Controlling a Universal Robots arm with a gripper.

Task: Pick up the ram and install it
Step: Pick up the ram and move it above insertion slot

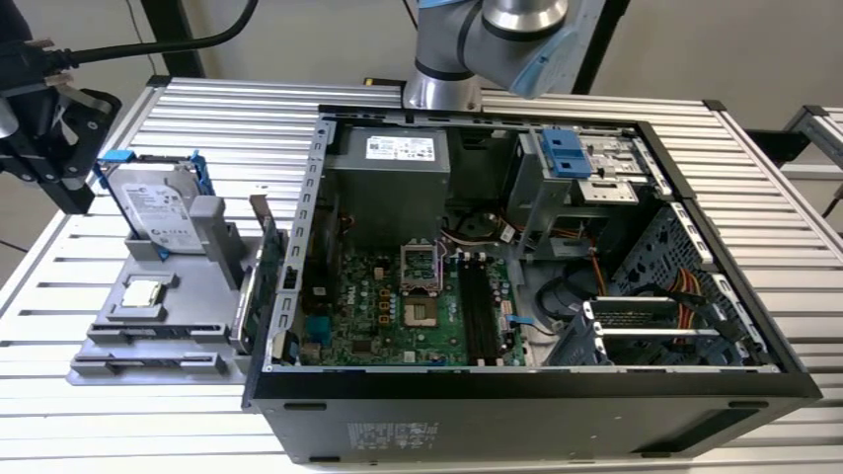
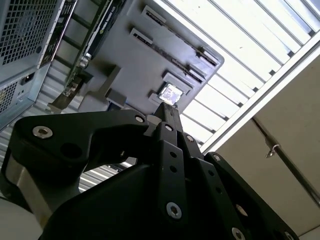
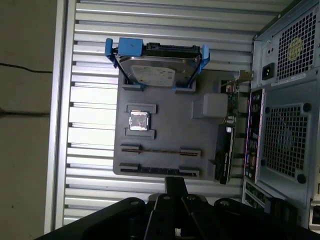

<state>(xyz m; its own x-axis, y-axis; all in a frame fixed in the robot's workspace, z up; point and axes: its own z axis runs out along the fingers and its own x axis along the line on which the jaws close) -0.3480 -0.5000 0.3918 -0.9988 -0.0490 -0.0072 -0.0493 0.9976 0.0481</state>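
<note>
The ram (image 3: 159, 170) is a thin dark stick standing on edge between two grey end blocks of the grey holder tray (image 3: 165, 135). In the exterior view the ram (image 1: 142, 361) is at the tray's near edge, left of the open computer case (image 1: 527, 395). My gripper (image 1: 63, 183) hangs at the exterior view's far left, above and beside the tray, apart from the ram. In both wrist views the gripper (image 3: 175, 181) (image 2: 167, 107) has its fingers pressed together with nothing between them. The long black motherboard slots (image 1: 477, 316) lie inside the case.
On the tray are a hard drive (image 1: 156, 202) in a blue bracket, a small square processor (image 1: 142, 292) and an upright card (image 1: 268, 267) against the case wall. The case holds a power supply (image 1: 389, 173) and a drive cage (image 1: 579, 163). Everything rests on a slatted metal table (image 1: 211, 109).
</note>
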